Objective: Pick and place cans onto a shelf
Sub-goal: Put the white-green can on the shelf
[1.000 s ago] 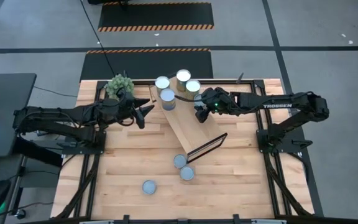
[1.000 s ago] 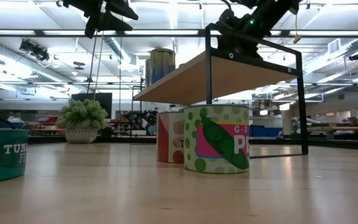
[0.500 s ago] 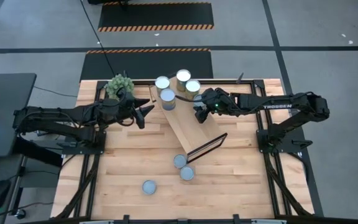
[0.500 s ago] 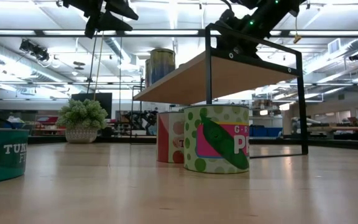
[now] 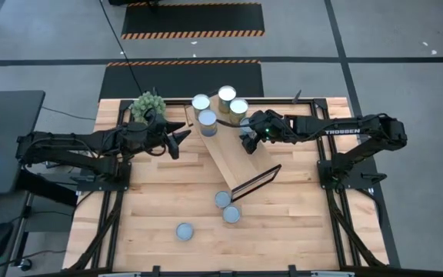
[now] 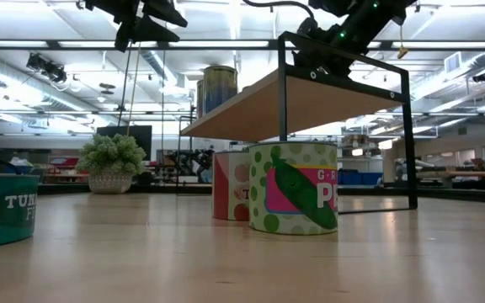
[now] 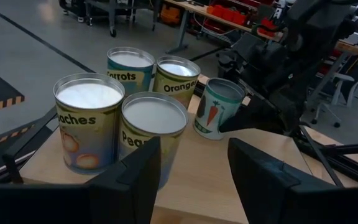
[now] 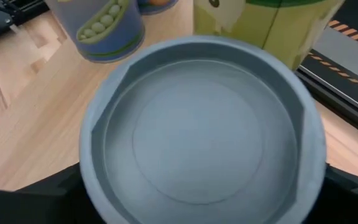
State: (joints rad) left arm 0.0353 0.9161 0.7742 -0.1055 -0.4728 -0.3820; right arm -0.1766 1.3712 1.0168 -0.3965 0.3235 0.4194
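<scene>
From above, we see the shelf (image 5: 233, 150) lying diagonally across the middle of the table (image 5: 144, 208), its dark frame end toward the near edge. Four cans (image 5: 220, 105) cluster at its far end, and the right gripper (image 5: 248, 141) sits over a fifth can on the plank's right edge. The left gripper (image 5: 181, 142) hovers just left of the shelf, fingers apart. Three loose cans (image 5: 223, 199) stand near the table's near edge.

At table level, we see a green pea can (image 6: 293, 199) and a red one (image 6: 230, 186) under the shelf, and a teal can (image 6: 2, 209) at the left.

The left wrist view shows us its parted fingers (image 7: 132, 177) facing the clustered cans, with a carrot-labelled can (image 7: 216, 107) held by the other arm.

In the right wrist view a grey can top (image 8: 204, 130) fills the space between its fingers, which are clamped on it.
</scene>
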